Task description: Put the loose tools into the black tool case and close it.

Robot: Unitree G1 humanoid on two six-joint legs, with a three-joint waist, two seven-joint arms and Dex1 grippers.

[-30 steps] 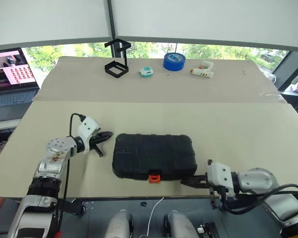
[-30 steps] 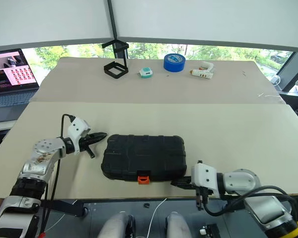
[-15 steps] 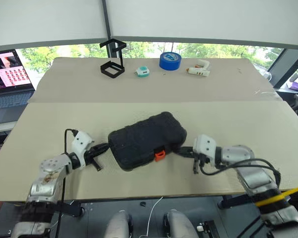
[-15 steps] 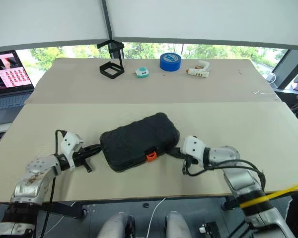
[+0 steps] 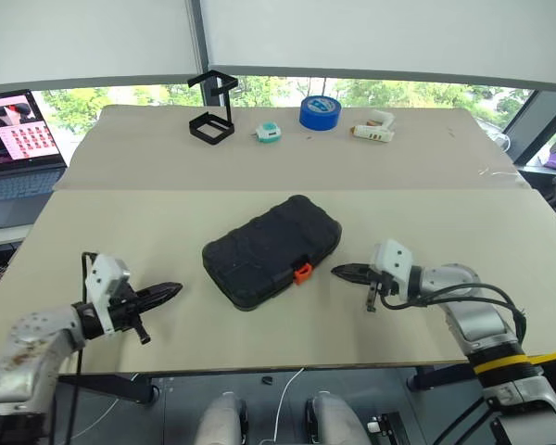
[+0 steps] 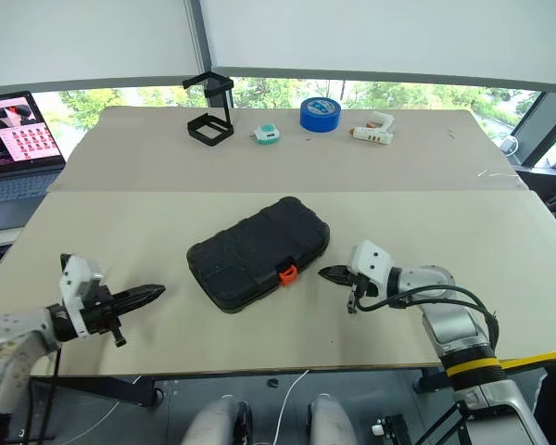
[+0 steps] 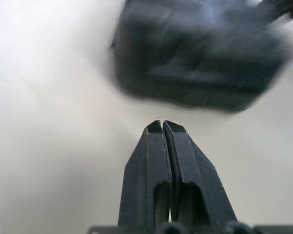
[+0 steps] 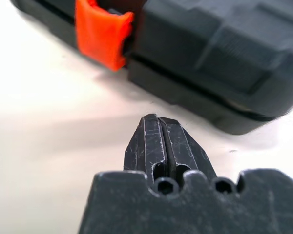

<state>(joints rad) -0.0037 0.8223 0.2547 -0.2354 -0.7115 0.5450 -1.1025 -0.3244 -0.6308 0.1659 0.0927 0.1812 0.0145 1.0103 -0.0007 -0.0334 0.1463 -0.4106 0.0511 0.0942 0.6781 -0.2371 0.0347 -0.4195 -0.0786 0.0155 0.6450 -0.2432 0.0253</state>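
Case's shut, so I'm keeping my pinched-closed, empty right end effector [image 5: 341,271] beside the orange latch [image 5: 302,273] of the black tool case [image 5: 271,250] at frame centre. I'm parking my left end effector [image 5: 172,290], also closed on nothing, lower left, and I'd press that latch fully home.

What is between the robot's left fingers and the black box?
Nothing: just bare table between the left gripper and the black tool case, seen in the left eye view.
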